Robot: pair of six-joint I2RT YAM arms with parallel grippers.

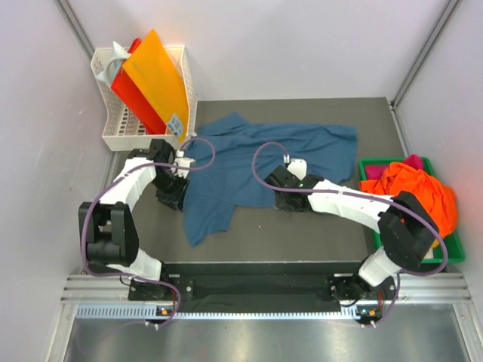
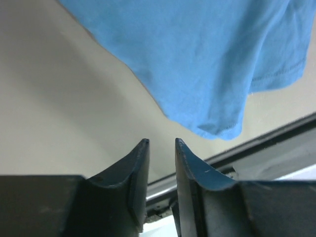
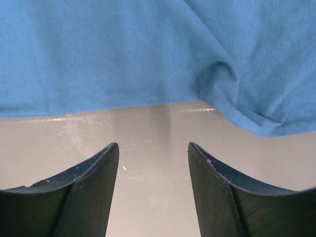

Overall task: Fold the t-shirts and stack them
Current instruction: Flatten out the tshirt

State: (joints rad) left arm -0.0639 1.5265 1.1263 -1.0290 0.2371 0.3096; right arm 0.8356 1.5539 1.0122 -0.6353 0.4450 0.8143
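Cloth of the teal-blue t-shirt [image 1: 287, 151] lies spread on the table [image 1: 302, 226], between the two arms. The left gripper [image 2: 161, 142] is at the left edge of the shirt. Its fingers [image 2: 136, 168] stand with only a narrow gap and hold nothing; a rounded corner of the shirt shows just beyond the tips, apart from them. The right gripper [image 3: 153, 145] is at the near edge. Its fingers [image 3: 94, 177] stand wide apart and empty, with bare table between the tips and the hem. An orange t-shirt [image 1: 411, 188] and a magenta t-shirt [image 1: 413, 161] lie in the green tray [image 1: 453, 253] at the right.
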